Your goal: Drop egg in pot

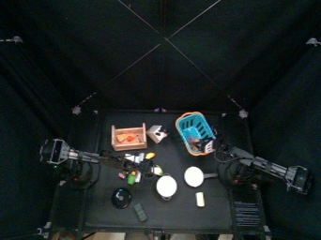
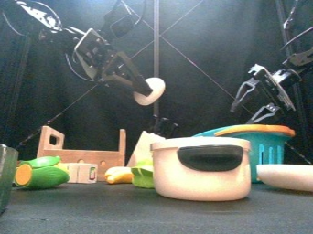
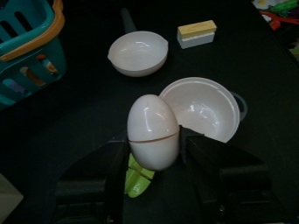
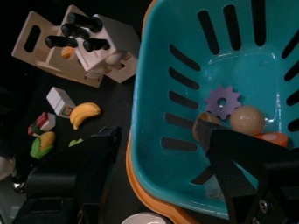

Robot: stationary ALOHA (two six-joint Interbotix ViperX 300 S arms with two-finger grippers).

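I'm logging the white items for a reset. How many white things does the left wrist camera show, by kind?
Smooth white egg, held in the left gripper: 1
Round white pot: 1
Shallow white frying pan: 1
Total: 3

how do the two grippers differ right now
The left gripper is shut on a white egg, holding it in the air beside the white pot; the right gripper is open and holds nothing.

The left gripper hangs just short of the pot, while the right gripper hovers above the teal plastic basket, which holds small toys.

Both are black two-jaw grippers raised clear of the table.
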